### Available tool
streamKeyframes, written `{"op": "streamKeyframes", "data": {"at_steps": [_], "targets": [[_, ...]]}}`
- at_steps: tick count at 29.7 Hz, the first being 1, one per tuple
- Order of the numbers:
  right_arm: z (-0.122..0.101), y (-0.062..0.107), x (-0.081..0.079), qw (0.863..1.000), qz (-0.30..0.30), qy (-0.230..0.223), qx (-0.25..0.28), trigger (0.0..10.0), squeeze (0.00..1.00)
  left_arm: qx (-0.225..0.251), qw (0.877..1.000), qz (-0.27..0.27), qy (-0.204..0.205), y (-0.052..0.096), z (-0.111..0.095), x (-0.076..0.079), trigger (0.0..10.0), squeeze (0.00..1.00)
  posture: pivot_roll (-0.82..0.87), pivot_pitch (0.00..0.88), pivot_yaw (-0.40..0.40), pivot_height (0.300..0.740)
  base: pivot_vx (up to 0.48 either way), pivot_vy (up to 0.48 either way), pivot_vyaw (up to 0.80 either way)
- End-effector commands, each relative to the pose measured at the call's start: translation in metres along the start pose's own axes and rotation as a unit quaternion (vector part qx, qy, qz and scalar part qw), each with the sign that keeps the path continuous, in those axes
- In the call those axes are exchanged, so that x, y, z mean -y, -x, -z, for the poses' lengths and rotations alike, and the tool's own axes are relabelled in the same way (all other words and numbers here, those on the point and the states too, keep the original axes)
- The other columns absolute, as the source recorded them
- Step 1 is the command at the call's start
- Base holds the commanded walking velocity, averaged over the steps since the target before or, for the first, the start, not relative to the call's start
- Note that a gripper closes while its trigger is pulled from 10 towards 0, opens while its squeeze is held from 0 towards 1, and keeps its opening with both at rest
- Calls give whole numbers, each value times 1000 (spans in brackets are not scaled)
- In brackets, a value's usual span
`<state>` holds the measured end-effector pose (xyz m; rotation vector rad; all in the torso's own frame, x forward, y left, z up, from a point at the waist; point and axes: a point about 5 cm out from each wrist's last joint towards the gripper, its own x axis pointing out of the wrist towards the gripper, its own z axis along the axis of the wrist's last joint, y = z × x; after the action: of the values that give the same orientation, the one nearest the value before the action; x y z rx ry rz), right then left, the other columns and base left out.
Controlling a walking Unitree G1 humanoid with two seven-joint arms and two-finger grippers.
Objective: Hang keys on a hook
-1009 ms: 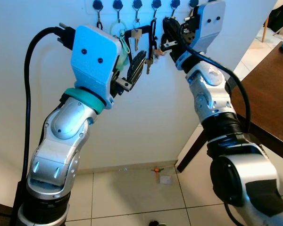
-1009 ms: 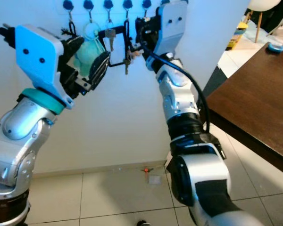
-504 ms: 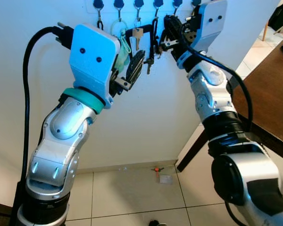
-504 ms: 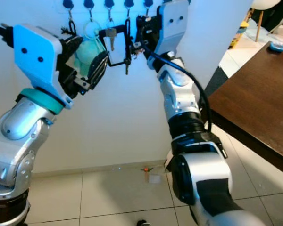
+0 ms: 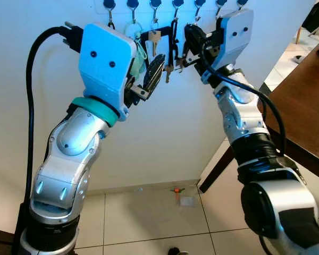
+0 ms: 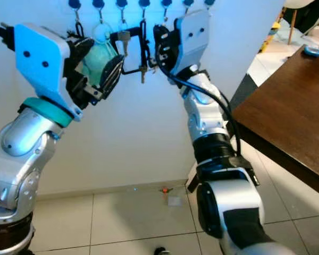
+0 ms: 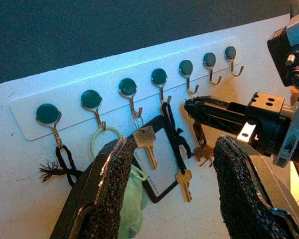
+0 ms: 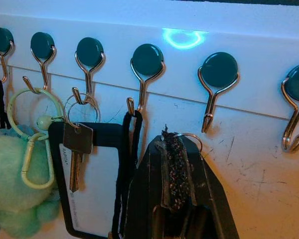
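your right hand [image 8: 177,164] is raised to the hook rail [image 7: 20,117] on the wall, clenched on a key ring [image 8: 189,136] whose loop just peeks above the fingertips. you're holding it high and close because the ring has to clear the upturned tip of the free hook [image 8: 212,94] just above it; the ring sits just below that hook, not yet on it.

a charm dangles under the fingers, small and brown, hanging free of the wall.

your left hand [image 7: 172,189] hovers near the rail's left end with its padded fingers spread wide and gripping nothing, likely parked there so its camera watches the approach.

neighbouring hooks already carry a green plush charm [image 8: 12,174], a silver key [image 8: 77,149] and a black card holder [image 7: 157,169].
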<state>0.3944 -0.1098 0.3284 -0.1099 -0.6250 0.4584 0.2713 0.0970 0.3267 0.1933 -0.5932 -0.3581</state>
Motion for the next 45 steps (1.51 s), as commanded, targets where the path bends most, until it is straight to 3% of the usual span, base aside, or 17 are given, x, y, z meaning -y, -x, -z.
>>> {"op": "streamKeyframes", "data": {"at_steps": [1,5,18,32,45], "targets": [[-8,1,1,1000,4,4,25,10000,0,1,1000,1,-2,0,-2,1,10000,0,0,123,73,740,0,0,0],[-21,0,2,998,3,11,56,10000,0,0,1000,2,-3,0,-1,1,10000,0,1,118,75,740,0,0,0],[-21,5,7,998,9,24,53,10000,0,2,1000,7,-2,-2,-1,2,10000,0,-8,109,79,740,0,0,0],[-15,-2,6,999,16,-15,28,10000,0,3,1000,6,-4,-1,-2,1,10000,0,3,114,74,740,0,0,0],[-23,-11,6,999,8,-23,31,10000,0,3,1000,5,-2,-1,-3,1,10000,0,3,118,71,740,0,0,0]]}}
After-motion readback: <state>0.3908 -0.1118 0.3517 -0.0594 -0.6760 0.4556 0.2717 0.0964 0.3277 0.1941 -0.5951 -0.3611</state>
